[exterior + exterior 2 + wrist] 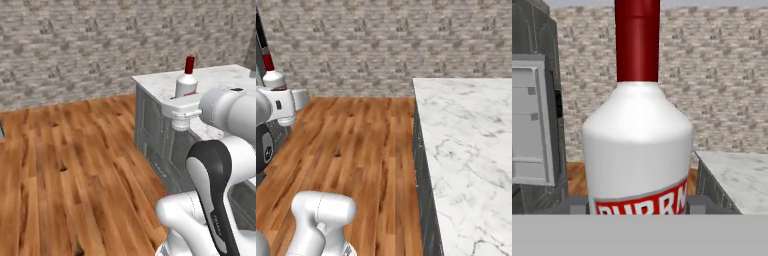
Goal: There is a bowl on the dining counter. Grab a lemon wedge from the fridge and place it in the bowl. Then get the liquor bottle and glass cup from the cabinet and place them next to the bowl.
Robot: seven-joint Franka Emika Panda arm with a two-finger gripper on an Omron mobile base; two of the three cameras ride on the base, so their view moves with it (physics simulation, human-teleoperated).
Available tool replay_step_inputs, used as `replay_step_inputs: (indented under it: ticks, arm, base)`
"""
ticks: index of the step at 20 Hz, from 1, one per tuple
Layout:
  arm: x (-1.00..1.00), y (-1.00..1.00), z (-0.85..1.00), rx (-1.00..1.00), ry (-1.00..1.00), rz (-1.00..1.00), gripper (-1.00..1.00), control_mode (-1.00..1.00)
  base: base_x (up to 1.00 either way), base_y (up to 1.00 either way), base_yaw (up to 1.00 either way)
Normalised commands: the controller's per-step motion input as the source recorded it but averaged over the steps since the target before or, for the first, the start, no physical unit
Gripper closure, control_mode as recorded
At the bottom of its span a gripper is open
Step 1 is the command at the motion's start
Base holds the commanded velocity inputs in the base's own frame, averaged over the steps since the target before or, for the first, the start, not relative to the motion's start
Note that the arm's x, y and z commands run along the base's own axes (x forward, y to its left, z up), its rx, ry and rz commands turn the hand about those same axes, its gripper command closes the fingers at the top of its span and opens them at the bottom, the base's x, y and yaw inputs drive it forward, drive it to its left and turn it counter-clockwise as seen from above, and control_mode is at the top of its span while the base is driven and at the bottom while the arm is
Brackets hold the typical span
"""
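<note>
Wide bare white grey-veined marble counter top (466,150) fills the right base view's right half, open wooden floor (361,145) at centre; grey brick wall (386,45) blocks the top

The claw (183,118) grips the upright bottle (186,82), whose red cap rises above it; the marble counter (165,85) lies just behind and below.
</note>
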Motion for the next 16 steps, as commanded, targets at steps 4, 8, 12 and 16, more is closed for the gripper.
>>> replay_step_inputs:
  ticks: [4, 8, 12, 16]
  arm:
    - [0.0, 0.0, 0.0, 0.0, 0.0, 0.0, 1.0, 1.0]
    - [0.0, 0.0, 0.0, 0.0, 0.0, 0.0, 1.0, 1.0]
    - [0.0, 0.0, 0.0, 0.0, 0.0, 0.0, 1.0, 1.0]
    - [0.0, 0.0, 0.0, 0.0, 0.0, 0.0, 1.0, 1.0]
  base:
    - [1.0, 0.08, -0.29]
    - [1.0, 0.11, -0.18]
    - [1.0, 0.09, -0.15]
    - [1.0, 0.09, -0.14]
